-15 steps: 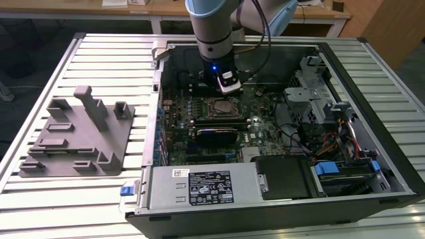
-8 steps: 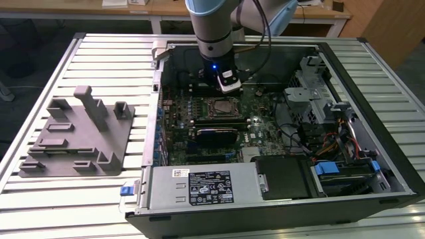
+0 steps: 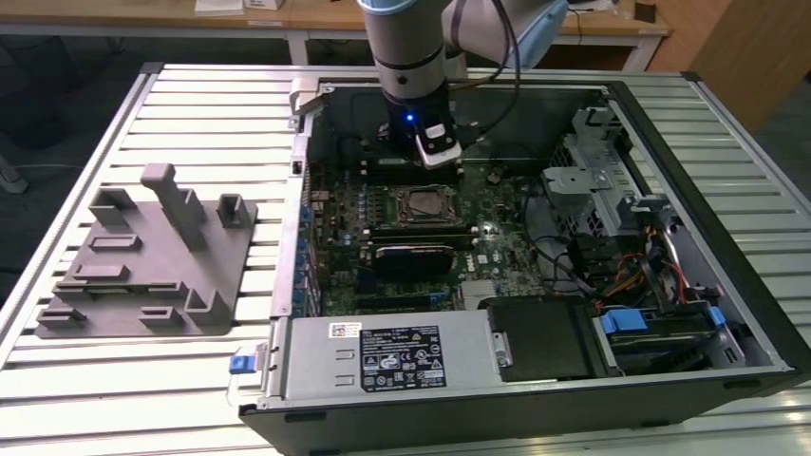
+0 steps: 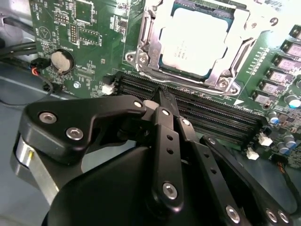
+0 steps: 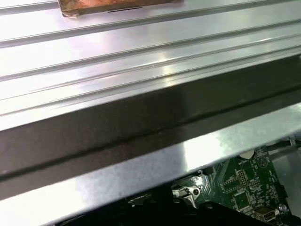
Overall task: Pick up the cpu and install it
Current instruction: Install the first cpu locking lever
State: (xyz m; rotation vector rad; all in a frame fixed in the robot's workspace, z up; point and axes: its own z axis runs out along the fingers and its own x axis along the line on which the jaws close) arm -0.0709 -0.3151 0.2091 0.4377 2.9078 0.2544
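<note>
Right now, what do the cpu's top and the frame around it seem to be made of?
The cpu top looks like bare metal, pale silver-white with a soft matte sheen. The frame around it looks like shinier stamped steel, judging by bright glints along its edges.

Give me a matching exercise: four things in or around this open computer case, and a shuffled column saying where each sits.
Things
1. cpu
2. coin cell battery
3. grey fixture
4. power supply

Places
A. on the slatted table, outside the case, at the exterior view's left
B. in the motherboard socket, inside its metal frame
C. on the green board, beside the socket in the second wrist view
D. along the case edge nearest the exterior camera

Pairs: 1-B, 2-C, 3-A, 4-D
</note>
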